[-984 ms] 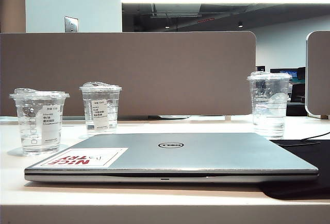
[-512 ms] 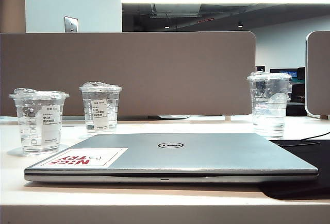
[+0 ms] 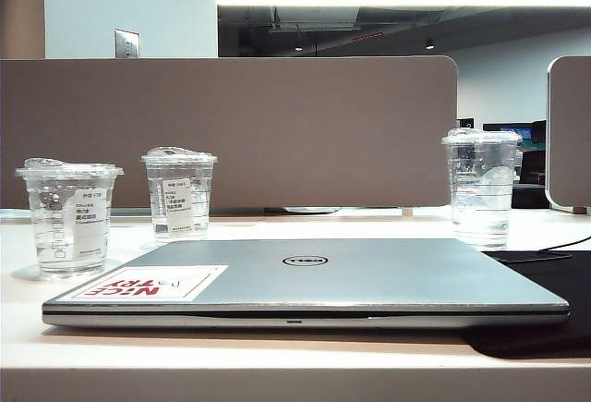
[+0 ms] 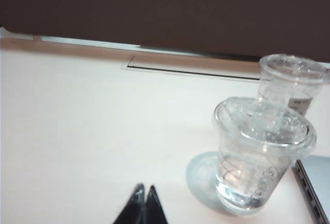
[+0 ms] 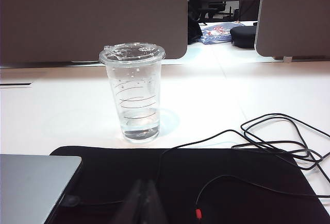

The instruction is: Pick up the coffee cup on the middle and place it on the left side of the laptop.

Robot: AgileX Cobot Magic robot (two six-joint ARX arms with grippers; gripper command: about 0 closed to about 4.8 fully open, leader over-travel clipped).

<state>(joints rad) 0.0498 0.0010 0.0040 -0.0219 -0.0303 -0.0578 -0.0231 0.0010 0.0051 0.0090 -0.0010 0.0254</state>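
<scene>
The coffee cup (image 3: 69, 220), clear with a crinkled flat lid and a narrow white label, stands upright on the white table just left of the closed silver laptop (image 3: 369, 277). In the left wrist view the coffee cup (image 4: 260, 154) stands by the laptop's edge (image 4: 315, 190). My left gripper (image 4: 145, 189) is shut and empty, hovering over bare table well apart from the cup. My right gripper (image 5: 144, 184) is shut and empty over a black mat (image 5: 232, 183), with the laptop's corner (image 5: 36, 183) beside it. Neither gripper shows in the exterior view.
A second clear cup with a larger white label (image 3: 180, 191) stands behind the laptop's left end, also in the left wrist view (image 4: 291, 82). A taller unlabelled cup (image 3: 481, 188) stands at the right (image 5: 134, 92). Black cables (image 5: 273, 136) lie across the mat. A grey partition (image 3: 231, 129) backs the table.
</scene>
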